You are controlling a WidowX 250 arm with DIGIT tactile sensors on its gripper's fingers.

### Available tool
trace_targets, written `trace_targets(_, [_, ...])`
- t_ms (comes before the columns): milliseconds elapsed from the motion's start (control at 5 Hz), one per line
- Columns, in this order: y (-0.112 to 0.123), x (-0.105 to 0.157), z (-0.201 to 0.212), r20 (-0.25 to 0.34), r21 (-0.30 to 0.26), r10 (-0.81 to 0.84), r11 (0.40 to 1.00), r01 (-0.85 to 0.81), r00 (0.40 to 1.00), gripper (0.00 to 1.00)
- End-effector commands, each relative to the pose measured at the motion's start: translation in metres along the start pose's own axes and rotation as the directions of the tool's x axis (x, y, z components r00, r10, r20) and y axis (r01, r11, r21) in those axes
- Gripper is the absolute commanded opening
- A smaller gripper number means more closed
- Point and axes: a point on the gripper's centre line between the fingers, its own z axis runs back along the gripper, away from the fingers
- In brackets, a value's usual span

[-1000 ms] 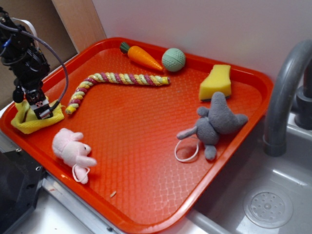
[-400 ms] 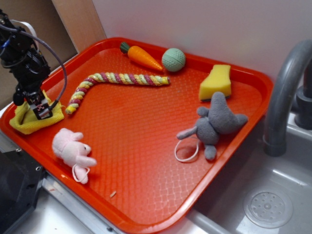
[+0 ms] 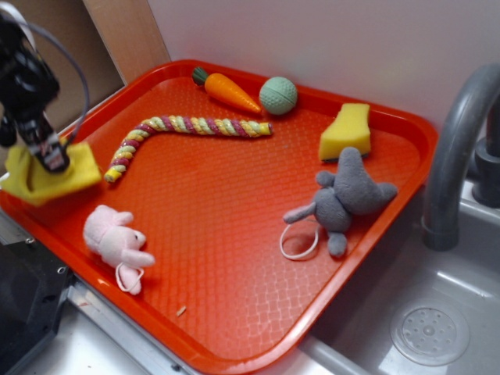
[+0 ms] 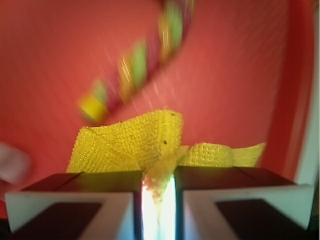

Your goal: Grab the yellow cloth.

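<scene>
- The tool (image 4: 157, 187) is pinched narrow on a fold of the yellow cloth (image 4: 135, 145); in the wrist view its two fingers (image 4: 90, 197) meet with only a thin bunch of fabric between them.
- In the exterior view the tool (image 3: 48, 152) is at the far left, blurred, with the yellow cloth (image 3: 74, 173) hanging from it over the left rim of the red tray (image 3: 234, 234). Whether the cloth's lower edge touches the tray cannot be told.
- Just beside the cloth, toward the tray's middle, lies the braided rope toy (image 3: 187, 129).
- Near the front-left edge lies the pink plush toy (image 3: 113, 238).
- Well apart, along the back rim, are the toy carrot (image 3: 230, 91) and the green ball (image 3: 278, 95).
- The yellow sponge wedge (image 3: 346, 131) sits at the right, with the grey plush mouse (image 3: 344, 199) just in front of it.
- A grey faucet (image 3: 453, 148) rises beside the tray.
</scene>
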Motion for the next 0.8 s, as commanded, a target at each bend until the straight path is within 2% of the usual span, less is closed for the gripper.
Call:
trace_targets(0, [-0.039, 0.05, 0.103, 0.082, 0.069, 0.234, 0.968, -0.24, 0.969, 0.0])
trace_targets(200, [-0.05, 0.056, 0.131, 0.11, -0.023, 0.346, 0.938, -0.345, 0.932, 0.0])
trace_targets(600, [-0.049, 0.046, 0.111, 0.136, -0.005, 0.406, 0.913, -0.409, 0.904, 0.0])
